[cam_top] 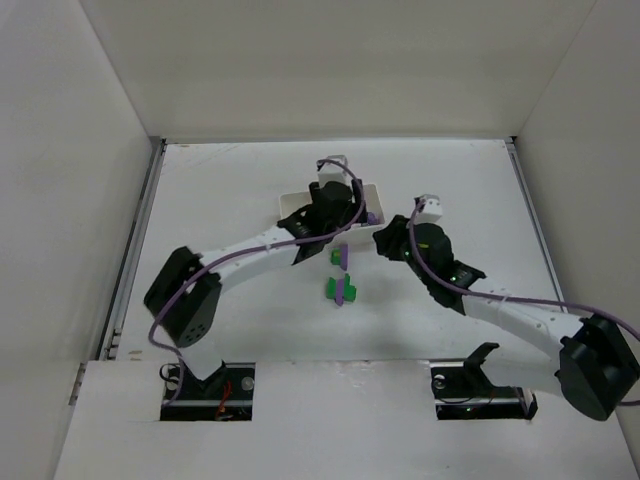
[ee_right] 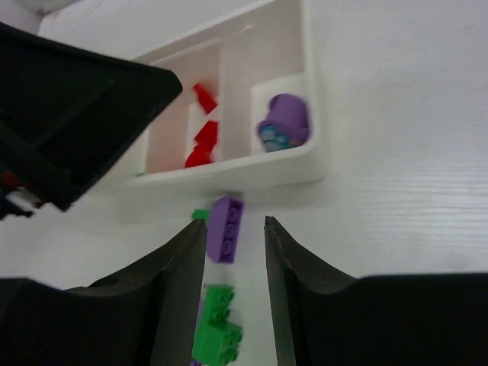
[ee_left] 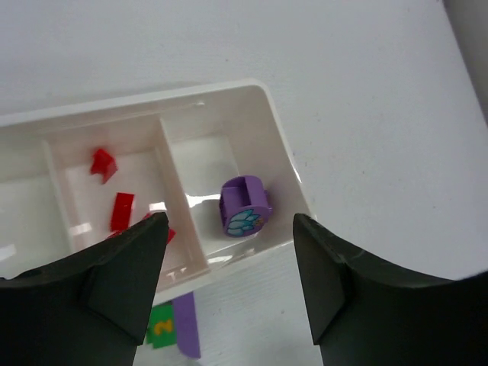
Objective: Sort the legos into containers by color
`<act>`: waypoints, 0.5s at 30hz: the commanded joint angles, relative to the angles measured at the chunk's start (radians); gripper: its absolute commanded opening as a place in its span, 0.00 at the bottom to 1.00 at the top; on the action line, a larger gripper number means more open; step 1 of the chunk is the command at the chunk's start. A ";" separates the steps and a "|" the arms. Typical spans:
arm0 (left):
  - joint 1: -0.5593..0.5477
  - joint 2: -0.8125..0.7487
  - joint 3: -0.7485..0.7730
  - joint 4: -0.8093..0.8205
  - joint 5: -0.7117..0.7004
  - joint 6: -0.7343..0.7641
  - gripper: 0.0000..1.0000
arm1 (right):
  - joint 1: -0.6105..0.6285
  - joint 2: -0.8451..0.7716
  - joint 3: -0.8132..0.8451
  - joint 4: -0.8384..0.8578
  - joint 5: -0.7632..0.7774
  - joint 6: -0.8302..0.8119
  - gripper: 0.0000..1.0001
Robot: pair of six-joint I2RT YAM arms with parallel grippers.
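Note:
The white tray (ee_left: pixel 280 145) has three compartments. The middle one holds several red bricks (ee_left: pixel 120 210); the right one holds a round purple piece (ee_left: pixel 244 207) with a flower print. My left gripper (ee_left: pixel 229 267) is open and empty, above the tray's near right corner; it also shows in the top view (cam_top: pixel 345 212). A long purple brick (ee_right: pixel 226 229) lies on the table just in front of the tray, with a small green tile (ee_left: pixel 160 326) beside it. My right gripper (ee_right: pixel 235 236) is open with the purple brick just beyond its fingertips, apart from both. A green brick (ee_right: pixel 217 328) lies nearer.
In the top view the left arm covers most of the tray (cam_top: pixel 290 205). A green and purple cluster (cam_top: pixel 342 290) lies on the table in front of the long purple brick (cam_top: pixel 341 257). White walls enclose the table on three sides.

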 commanded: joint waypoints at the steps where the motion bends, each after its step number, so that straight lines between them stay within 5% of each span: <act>1: 0.017 -0.219 -0.137 0.043 -0.018 -0.016 0.63 | 0.098 0.077 0.103 0.019 -0.020 -0.105 0.45; 4: 0.009 -0.384 -0.306 0.027 -0.021 -0.048 0.58 | 0.158 0.169 0.162 -0.030 -0.020 -0.139 0.64; 15: 0.014 -0.681 -0.662 -0.076 -0.011 -0.218 0.51 | 0.167 0.410 0.238 -0.038 -0.043 -0.050 0.74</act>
